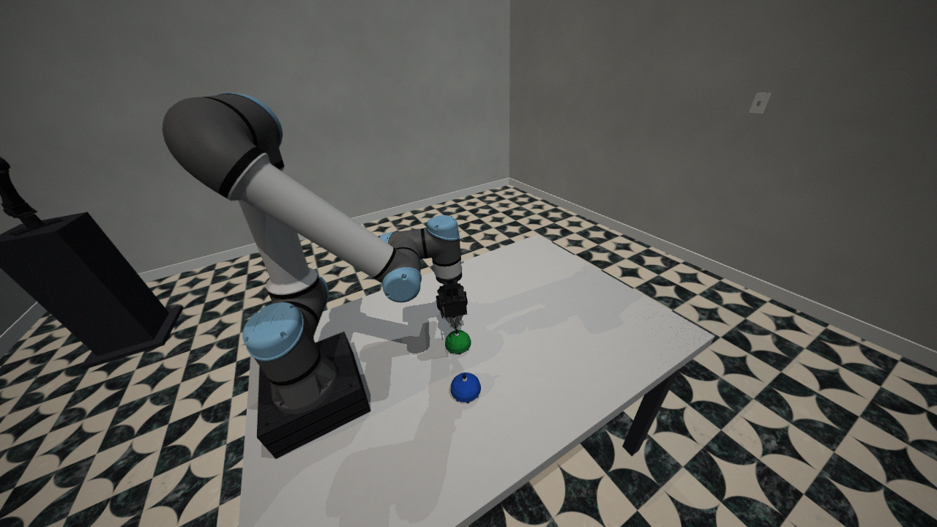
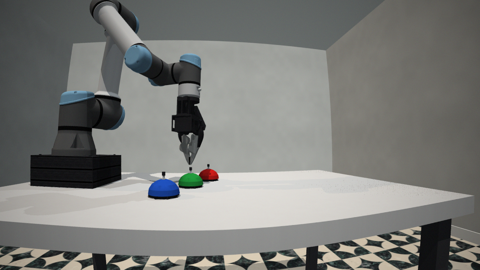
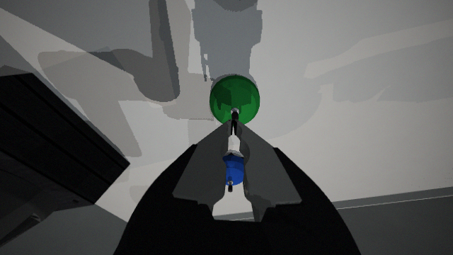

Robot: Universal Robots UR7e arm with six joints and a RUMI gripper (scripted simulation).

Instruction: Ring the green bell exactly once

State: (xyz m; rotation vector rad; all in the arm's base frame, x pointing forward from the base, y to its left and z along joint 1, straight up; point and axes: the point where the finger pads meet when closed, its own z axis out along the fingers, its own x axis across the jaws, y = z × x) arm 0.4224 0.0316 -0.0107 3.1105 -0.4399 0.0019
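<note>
The green bell [image 1: 457, 342] [image 2: 190, 180] [image 3: 234, 95] is a green dome on the white table [image 1: 576, 334] [image 2: 302, 204], the middle of a row of three bells. Its small button [image 2: 190, 168] [image 3: 234, 112] stands up from the dome's top. My gripper [image 1: 455, 320] [image 2: 189, 162] [image 3: 233, 120] is shut and empty, pointing straight down, with its tips just above the button and a thin gap between them in the exterior view.
A blue bell [image 1: 465, 387] [image 2: 163, 189] [image 3: 233, 170] stands nearer the front and a red bell [image 2: 208, 174] behind the green one, hidden in the top view. The arm's black base block [image 1: 307, 406] [image 2: 75, 169] [image 3: 53, 142] stands at the table's left.
</note>
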